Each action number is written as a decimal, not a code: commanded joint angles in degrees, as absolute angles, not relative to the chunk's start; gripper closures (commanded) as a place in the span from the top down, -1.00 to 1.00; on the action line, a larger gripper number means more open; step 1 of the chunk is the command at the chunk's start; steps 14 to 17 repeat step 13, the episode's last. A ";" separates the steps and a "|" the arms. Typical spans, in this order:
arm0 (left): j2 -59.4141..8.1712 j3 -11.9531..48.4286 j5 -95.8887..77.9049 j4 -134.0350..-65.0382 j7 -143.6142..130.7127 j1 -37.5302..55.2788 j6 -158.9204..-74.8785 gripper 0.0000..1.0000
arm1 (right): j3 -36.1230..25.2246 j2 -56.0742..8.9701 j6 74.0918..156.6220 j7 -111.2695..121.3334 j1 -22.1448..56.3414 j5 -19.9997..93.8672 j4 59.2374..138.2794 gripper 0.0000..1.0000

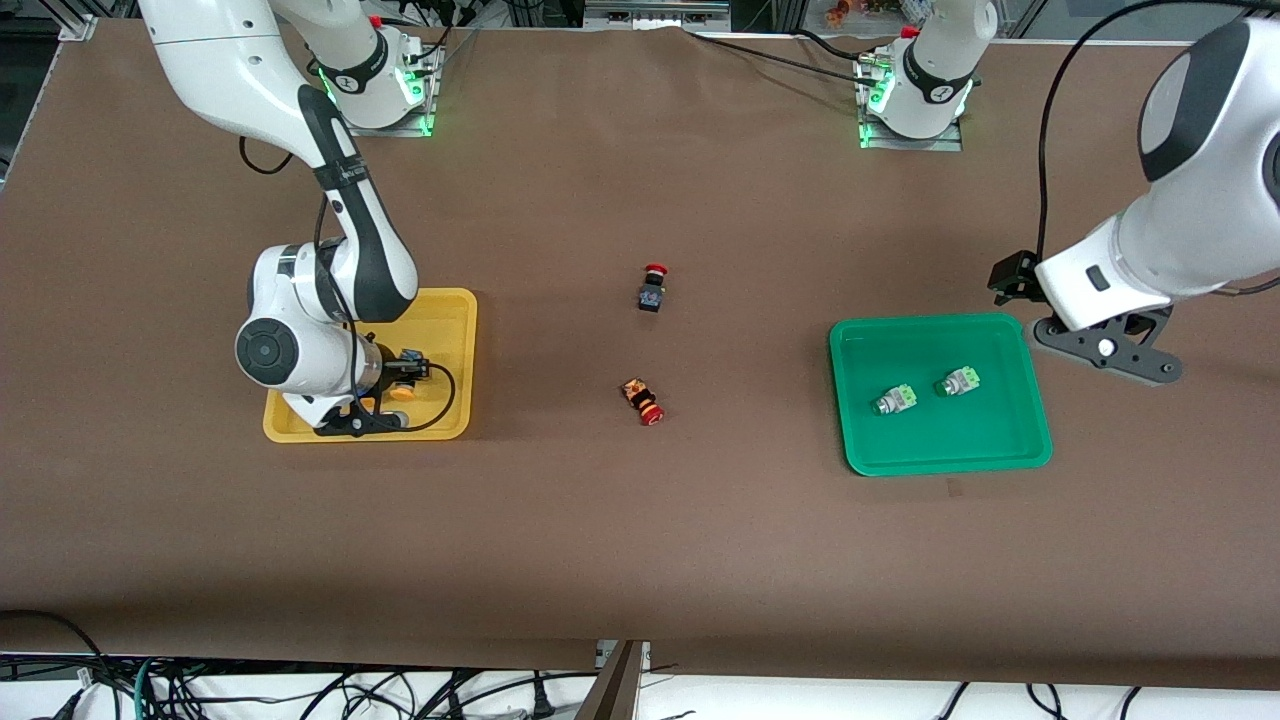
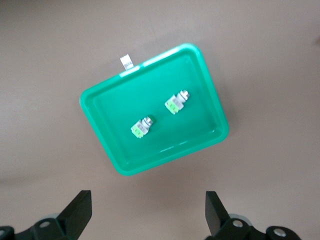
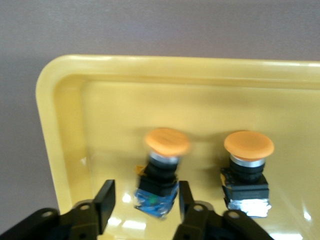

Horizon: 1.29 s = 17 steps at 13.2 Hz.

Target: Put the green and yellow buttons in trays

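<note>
Right wrist view alone shows two yellow buttons (image 3: 161, 172), one between claw (image 3: 145, 202) fingers.

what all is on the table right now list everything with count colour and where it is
Green tray: one, green, toward the left arm's end.
Green buttons: two, pale green-white, in the green tray.
Yellow tray: one, yellow, toward the right arm's end.
Yellow buttons: two, dark with orange-yellow caps, in the yellow tray.
Red buttons: two, dark with red caps, mid-table, outside both trays.
Left gripper: open, beside the green tray.
Right gripper: open around one yellow button in the yellow tray.
</note>
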<state>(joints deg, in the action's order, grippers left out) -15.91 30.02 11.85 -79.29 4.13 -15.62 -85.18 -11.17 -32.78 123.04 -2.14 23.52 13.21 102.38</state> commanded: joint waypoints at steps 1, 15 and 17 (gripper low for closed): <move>-9.44 19.39 4.70 -81.27 1.94 -9.35 -87.27 1.00 | -10.81 -30.33 121.56 -5.35 23.99 13.54 101.78 0.98; 1.32 0.18 -2.37 -100.81 -3.52 3.69 -99.76 1.00 | -12.92 -6.70 99.16 -7.56 24.70 4.06 100.11 0.99; 1.32 0.18 -2.37 -100.81 -3.52 3.69 -99.76 1.00 | -12.92 -6.70 99.16 -7.56 24.70 4.06 100.11 0.99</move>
